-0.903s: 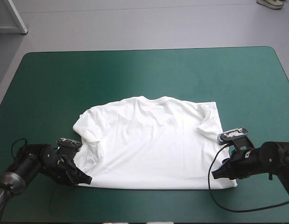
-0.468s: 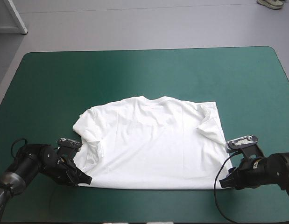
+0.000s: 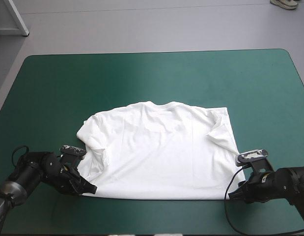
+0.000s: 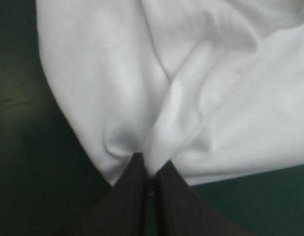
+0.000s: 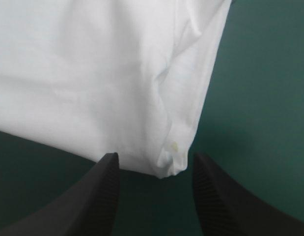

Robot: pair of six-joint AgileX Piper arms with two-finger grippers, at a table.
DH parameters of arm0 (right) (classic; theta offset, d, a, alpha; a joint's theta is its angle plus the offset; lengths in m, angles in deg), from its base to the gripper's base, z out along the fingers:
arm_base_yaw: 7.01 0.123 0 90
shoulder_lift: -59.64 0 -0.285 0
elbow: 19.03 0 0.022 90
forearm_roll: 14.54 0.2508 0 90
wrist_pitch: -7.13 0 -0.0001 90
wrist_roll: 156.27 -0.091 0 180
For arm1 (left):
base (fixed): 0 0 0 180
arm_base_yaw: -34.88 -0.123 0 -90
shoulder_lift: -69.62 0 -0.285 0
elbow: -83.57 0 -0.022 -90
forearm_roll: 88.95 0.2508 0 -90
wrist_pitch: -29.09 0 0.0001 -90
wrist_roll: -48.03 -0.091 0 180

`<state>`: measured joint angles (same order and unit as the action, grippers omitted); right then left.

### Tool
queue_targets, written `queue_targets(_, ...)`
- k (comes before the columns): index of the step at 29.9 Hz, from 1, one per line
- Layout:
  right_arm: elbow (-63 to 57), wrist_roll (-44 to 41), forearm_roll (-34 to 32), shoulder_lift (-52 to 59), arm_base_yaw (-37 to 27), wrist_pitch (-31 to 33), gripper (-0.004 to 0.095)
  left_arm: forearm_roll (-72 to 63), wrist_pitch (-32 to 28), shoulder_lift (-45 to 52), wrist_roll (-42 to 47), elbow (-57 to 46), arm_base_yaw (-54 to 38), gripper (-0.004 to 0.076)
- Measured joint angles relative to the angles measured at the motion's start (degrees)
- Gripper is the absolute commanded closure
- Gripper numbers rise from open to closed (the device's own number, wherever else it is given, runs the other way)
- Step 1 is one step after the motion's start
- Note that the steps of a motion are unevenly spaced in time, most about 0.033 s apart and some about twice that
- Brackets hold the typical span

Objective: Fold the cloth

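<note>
the left hand is clamped on one near corner of the t-shirt, the right hand apart around the other, probably to lift the hem.

1. The left arm reaches in low. The left gripper pinches the T-shirt tight.
2. The right arm reaches in low too. The right gripper has its fingers spread wide apart.

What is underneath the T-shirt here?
The T-shirt lies spread flat on the teal-green cover, which shows all around it. The left gripper is shut on its near left corner. Anything beneath the cloth is covered and cannot be seen.
</note>
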<state>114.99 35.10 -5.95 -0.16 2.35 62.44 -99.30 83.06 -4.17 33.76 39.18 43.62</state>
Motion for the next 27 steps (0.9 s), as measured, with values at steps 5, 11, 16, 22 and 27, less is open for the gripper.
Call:
queue_targets(5,-1.06,0.00,0.20,-4.70,0.00,-2.46,0.0519,0.00,0.00,0.00,0.00,0.00,0.00,0.0705)
queue_targets(11,-0.74,0.57,1.44,-10.55,0.00,-3.08,0.0919,0.00,-0.15,-0.06,0.00,0.00,0.00,0.0705)
queue_targets(16,-0.62,1.12,2.18,-10.46,0.00,-3.49,0.0907,0.00,-0.84,0.02,0.00,0.00,0.00,0.0705)
queue_targets(22,-1.06,-0.14,1.11,-3.81,0.00,-3.10,0.0908,0.00,-0.82,4.46,0.55,0.00,0.00,0.0705)
queue_targets(27,-1.06,-0.74,0.69,2.93,0.00,-0.74,0.0907,0.00,2.80,10.59,1.66,0.00,0.00,0.0705)
